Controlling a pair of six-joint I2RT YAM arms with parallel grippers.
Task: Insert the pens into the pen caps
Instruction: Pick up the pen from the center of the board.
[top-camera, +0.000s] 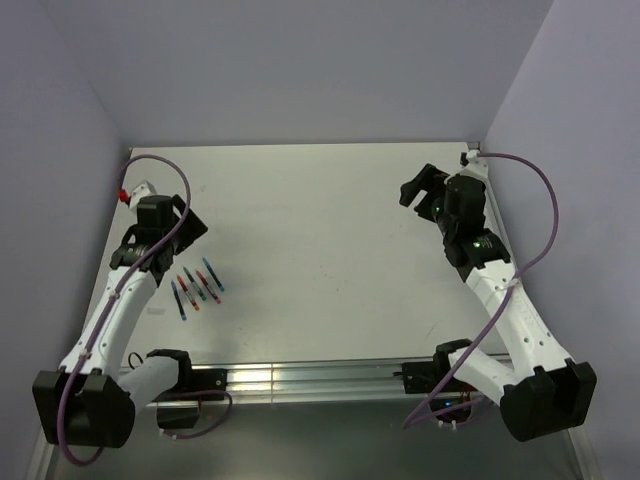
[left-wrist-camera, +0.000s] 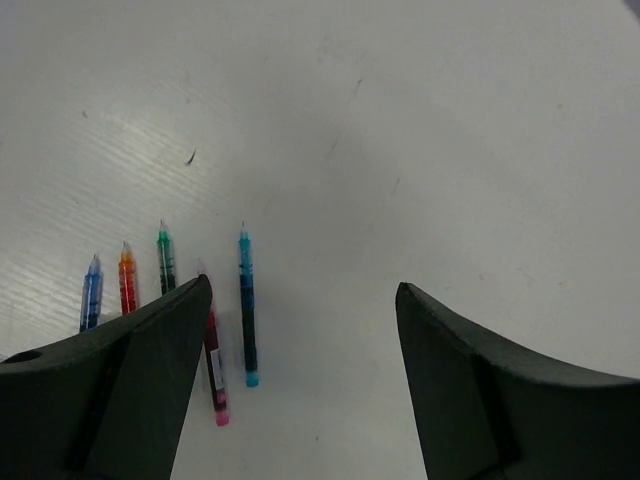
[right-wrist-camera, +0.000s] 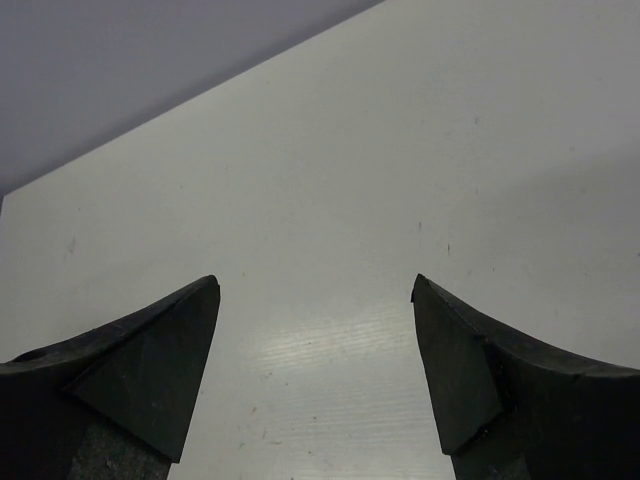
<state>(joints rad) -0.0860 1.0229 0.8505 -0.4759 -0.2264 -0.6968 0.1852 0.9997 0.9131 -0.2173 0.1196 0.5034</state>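
On the table (top-camera: 320, 220), five pens (left-wrist-camera: 246, 310) near the wide-open, empty left pincer (left-wrist-camera: 302, 285) (right pincer (right-wrist-camera: 315, 282) likewise).

Pale grey surface (top-camera: 330, 220) with tiny dark speck (left-wrist-camera: 190, 156); lilac walls (top-camera: 300, 70) on three sides; metal rail (top-camera: 300, 380) along near edge

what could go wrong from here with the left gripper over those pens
1. The pens lie close side by side; the open left gripper might pinch two or roll a neighbour away.
2. One dark red pen is partly hidden behind a finger, so aiming at it may be off.
3. The right gripper faces only bare table, far from the pens, so any handover needs a long move.
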